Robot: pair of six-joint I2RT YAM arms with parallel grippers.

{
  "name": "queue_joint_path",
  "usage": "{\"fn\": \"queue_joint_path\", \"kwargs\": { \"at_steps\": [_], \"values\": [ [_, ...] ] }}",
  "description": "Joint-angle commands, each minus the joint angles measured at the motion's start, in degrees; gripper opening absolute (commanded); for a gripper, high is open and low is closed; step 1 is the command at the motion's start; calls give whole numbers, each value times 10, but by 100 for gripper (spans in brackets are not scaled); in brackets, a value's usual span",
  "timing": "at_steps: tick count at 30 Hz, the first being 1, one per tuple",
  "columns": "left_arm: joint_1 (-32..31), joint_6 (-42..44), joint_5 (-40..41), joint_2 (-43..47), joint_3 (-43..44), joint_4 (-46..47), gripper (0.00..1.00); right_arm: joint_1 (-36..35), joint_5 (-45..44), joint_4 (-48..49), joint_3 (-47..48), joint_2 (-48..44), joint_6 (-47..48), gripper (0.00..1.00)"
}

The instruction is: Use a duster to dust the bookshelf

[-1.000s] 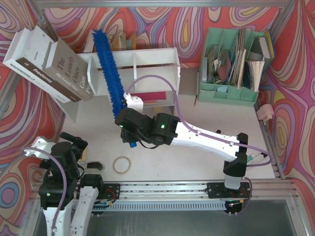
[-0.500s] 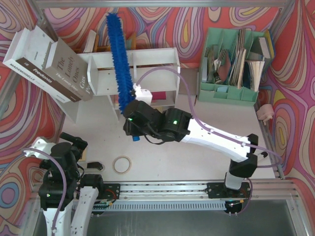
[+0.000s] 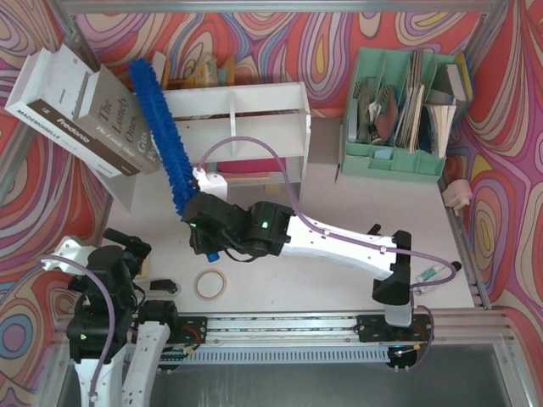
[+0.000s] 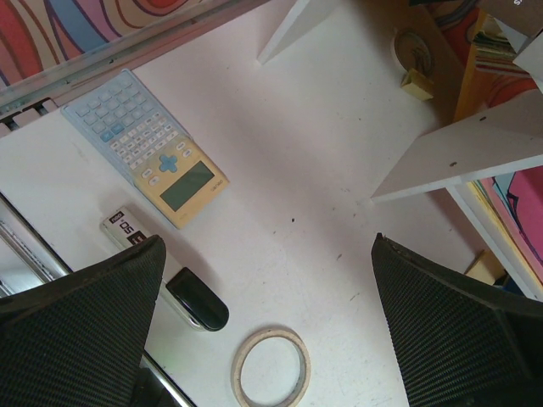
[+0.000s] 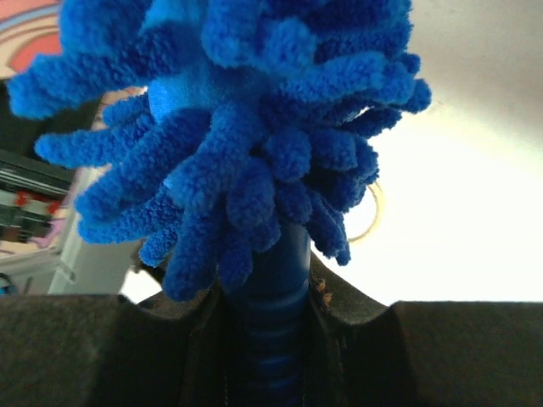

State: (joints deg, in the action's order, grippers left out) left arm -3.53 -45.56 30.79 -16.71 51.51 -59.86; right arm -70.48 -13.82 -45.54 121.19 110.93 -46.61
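Now the duster (image 3: 161, 127) has swung left from mid-shelf, its brush lying across the left end of the bookshelf (image 3: 254, 95), so the sweep looks well along. The right gripper (image 5: 270, 339) pinches its handle tight; the left gripper (image 4: 263, 326) gapes wide, empty.

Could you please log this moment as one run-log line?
right pincer: shut on duster handle | duster: at bookshelf left end | left pincer: open, empty
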Motion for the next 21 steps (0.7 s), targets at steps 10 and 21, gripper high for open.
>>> {"fn": "queue_joint_path", "kwargs": {
  "at_steps": [10, 21],
  "values": [
    [3, 13, -6, 1, -8, 13, 98, 32, -117, -20, -171, -183, -75, 0],
    [3, 13, -5, 4, -9, 12, 98, 50, -143, -49, -220, -247, -93, 0]
  ]
}}
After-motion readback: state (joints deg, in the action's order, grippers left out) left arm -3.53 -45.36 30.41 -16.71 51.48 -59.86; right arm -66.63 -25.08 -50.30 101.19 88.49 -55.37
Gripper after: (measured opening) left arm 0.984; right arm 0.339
